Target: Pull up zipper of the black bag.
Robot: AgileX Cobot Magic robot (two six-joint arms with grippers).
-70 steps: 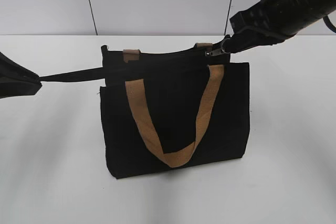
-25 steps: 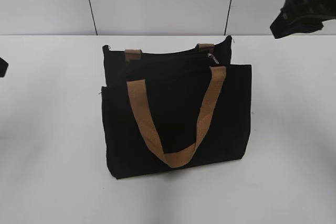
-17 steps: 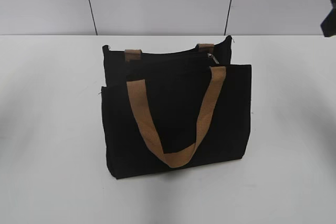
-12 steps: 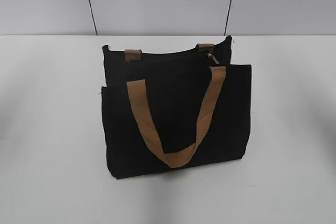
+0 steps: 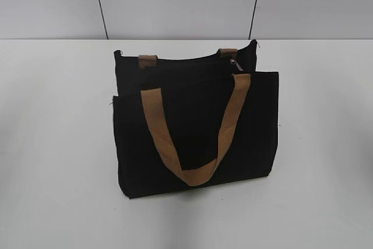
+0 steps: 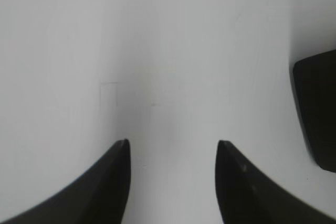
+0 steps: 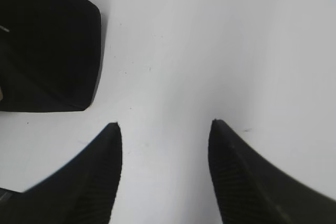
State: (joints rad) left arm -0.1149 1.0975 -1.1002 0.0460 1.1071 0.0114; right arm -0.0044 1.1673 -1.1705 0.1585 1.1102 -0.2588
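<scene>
Exterior view: the black bag (image 5: 195, 129) stands alone, zipper (image 5: 234, 63) pull near its right end. Left wrist view: left gripper (image 6: 172, 153) fingers apart, bag corner right of them. Right wrist view: right gripper (image 7: 165, 135) spread, bag up-left. Unsupported, the bag could topple.

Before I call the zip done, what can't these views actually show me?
- Zipper: exterior view, black track on black bag; closure unreadable, pull tab tiny.
- Bag in both wrist views: only corners, cut by frame edges.
- Left end effector and right end effector: outside exterior view.
</scene>
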